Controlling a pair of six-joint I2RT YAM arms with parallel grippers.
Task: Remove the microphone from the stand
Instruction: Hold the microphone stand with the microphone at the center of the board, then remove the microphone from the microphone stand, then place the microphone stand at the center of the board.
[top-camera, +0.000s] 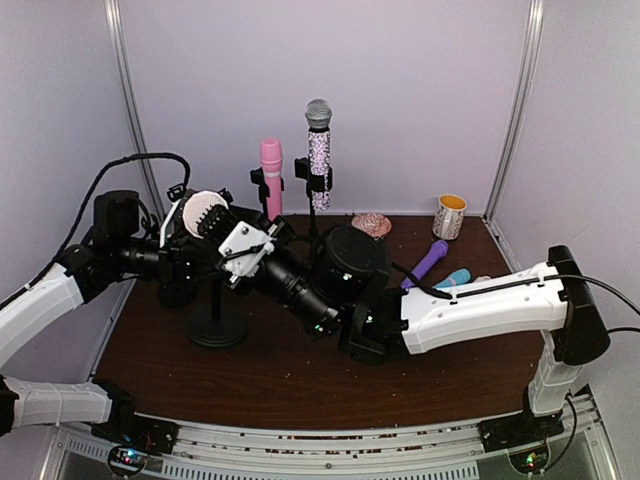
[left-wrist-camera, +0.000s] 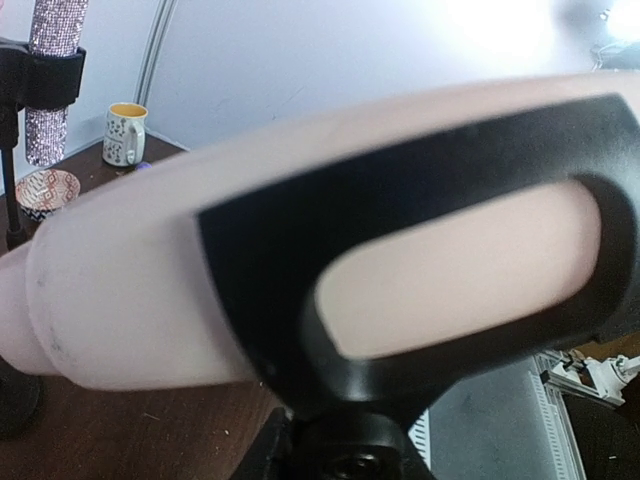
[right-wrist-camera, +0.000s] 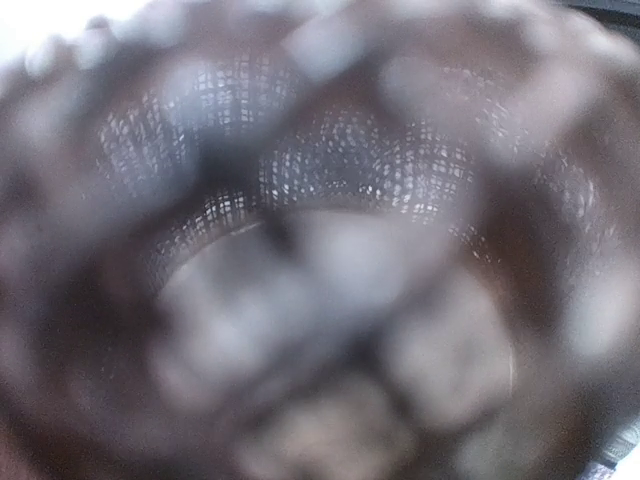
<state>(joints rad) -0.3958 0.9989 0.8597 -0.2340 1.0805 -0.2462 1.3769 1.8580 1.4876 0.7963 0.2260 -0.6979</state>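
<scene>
A pale pink microphone (left-wrist-camera: 150, 290) sits in the black clip (left-wrist-camera: 300, 300) of a stand, filling the left wrist view. In the top view its white mesh head (top-camera: 200, 212) shows above the stand's round base (top-camera: 215, 328). My left gripper (top-camera: 185, 265) is at the stand just under the clip, and its dark fingers hug the clip's joint (left-wrist-camera: 350, 455). My right gripper (top-camera: 243, 245) reaches in from the right and sits over the microphone's body just behind the head. The right wrist view is a blur of mesh (right-wrist-camera: 300, 190), so how its jaws stand is hidden.
At the back, a pink microphone (top-camera: 271, 175) and a glittery microphone (top-camera: 319, 150) stand in their own stands. A patterned bowl (top-camera: 371, 223), a yellow-lined mug (top-camera: 450, 215), a purple microphone (top-camera: 428, 262) and a blue one (top-camera: 452, 278) lie at the right.
</scene>
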